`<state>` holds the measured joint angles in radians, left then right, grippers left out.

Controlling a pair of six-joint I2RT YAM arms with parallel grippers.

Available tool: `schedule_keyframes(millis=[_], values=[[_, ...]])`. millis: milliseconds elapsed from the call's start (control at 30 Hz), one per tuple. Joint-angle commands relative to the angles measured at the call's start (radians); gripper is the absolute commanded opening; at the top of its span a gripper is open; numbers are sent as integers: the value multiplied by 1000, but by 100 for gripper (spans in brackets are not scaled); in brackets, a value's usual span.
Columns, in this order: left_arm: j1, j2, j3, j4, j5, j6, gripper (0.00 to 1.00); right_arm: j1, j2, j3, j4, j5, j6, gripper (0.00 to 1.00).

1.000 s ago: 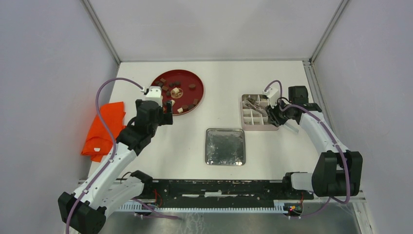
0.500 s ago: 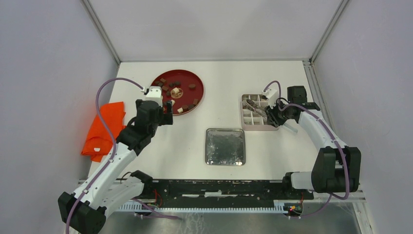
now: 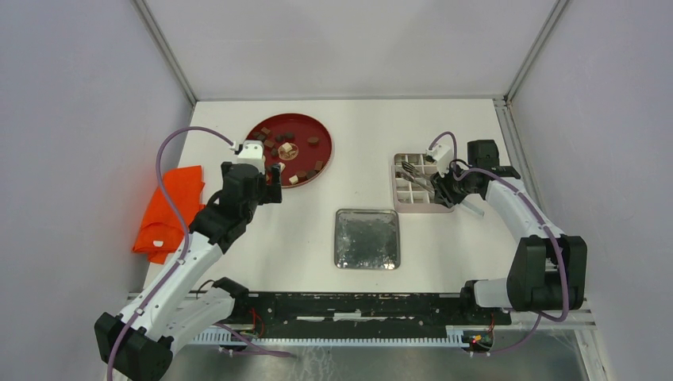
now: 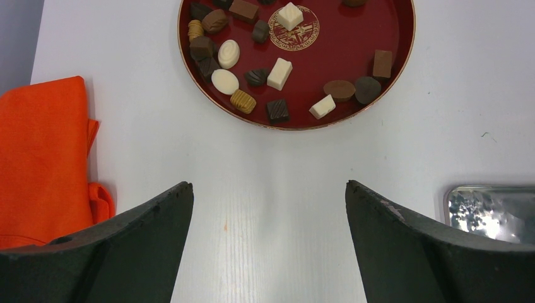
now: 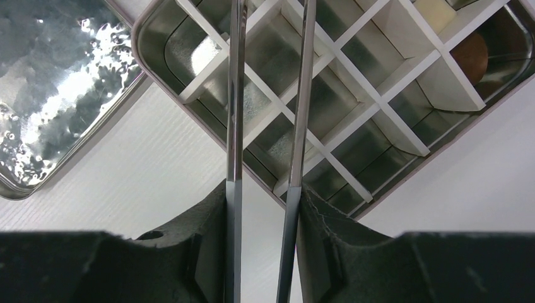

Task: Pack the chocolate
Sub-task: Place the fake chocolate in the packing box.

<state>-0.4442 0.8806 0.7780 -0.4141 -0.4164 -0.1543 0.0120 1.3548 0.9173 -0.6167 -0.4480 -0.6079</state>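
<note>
At far left, an orange cloth [image 3: 167, 210]. Next, left gripper [image 4: 268, 188] hovering, fingers spread wide and empty, just short of red plate [image 4: 353, 38] bearing loose chocolate [image 4: 279, 73]; gold emblem [image 4: 309, 31] at centre, lettering unreadable. Mid-table, a dimpled metal lid [image 3: 367, 238]. Rightmost, right gripper [image 5: 264, 202] clenched on tweezers [image 5: 303, 95] above grid box [image 3: 413, 198], some chocolate in its far cells.

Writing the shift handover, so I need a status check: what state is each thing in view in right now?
Left claw: open, empty.
Right claw: shut on the tweezers, over the box.
Chocolate: mostly loose on the red plate, two pieces in the box.
Box: uncovered, most compartments empty.
Lid: off the box, lying flat.
Orange cloth: folded.
</note>
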Motion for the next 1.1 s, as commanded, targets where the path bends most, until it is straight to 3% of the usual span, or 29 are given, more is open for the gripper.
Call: schedule_keyframes(millis=[0, 467, 733, 833, 1067], values=[[5, -11, -3, 30, -1, 37, 95, -5, 3, -5, 42, -25, -14, 43], [5, -9, -3, 31, -1, 36, 95, -3, -31, 42, 18, -46, -8, 42], [4, -6, -3, 31, -2, 37, 95, 14, -8, 146, -11, -149, 21, 39], [5, -2, -3, 31, -3, 36, 95, 75, 23, 195, 0, -169, 40, 39], [5, -2, -4, 30, -25, 39, 94, 346, 184, 378, 32, -121, 75, 39]])
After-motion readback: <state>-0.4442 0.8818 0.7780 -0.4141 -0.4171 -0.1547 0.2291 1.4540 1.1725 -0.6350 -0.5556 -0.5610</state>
